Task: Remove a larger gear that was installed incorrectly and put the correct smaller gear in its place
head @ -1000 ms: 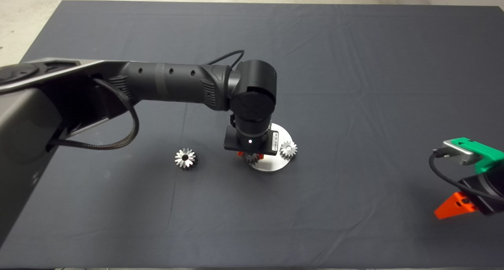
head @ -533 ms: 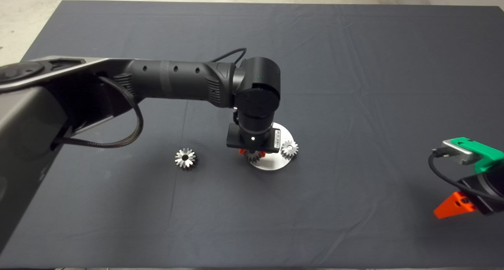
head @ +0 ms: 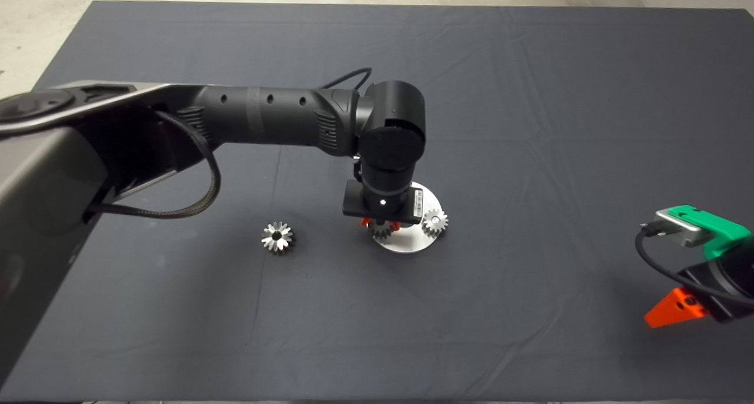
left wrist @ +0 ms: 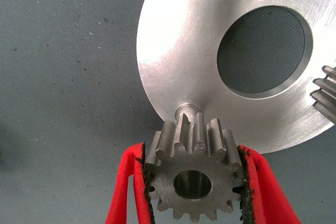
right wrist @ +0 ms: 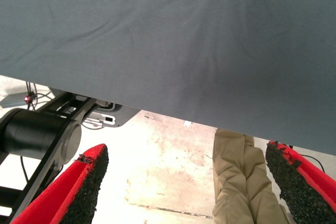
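The left end effector (left wrist: 193, 182) pinches the smaller gear (left wrist: 192, 174) between its two red fingers (left wrist: 126, 192), right by a little peg (left wrist: 186, 113) on the round metal plate (left wrist: 178, 72); I think it holds the gear flat with its hole facing up so it can slide onto that peg; another small gear (head: 435, 221) sits on the plate just beside it; the larger gear (head: 277, 237) lies on the surface well off to the side, already out; the right end effector (right wrist: 186, 182) waits far away at the surface's edge, fingers spread wide, holding nothing.
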